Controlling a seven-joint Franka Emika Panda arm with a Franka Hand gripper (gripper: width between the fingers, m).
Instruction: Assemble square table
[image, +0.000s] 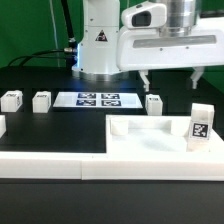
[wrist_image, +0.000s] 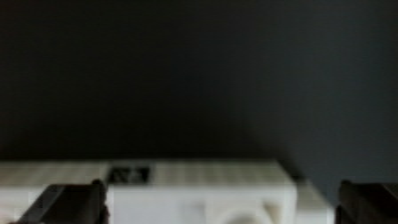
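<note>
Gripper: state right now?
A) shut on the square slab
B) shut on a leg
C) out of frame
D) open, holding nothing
D: in the exterior view the gripper hangs with its jaws wide apart and clamped on nothing. The wrist view agrees, with one jaw at each edge of the picture.

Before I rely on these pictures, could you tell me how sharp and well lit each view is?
Exterior view: evenly lit and sharp, though the white slab and border wall wash out against each other; the marker board tags read clearly. Wrist view: soft and blurred, mostly dark table, with the white block and the dark fingers smeared.
</note>
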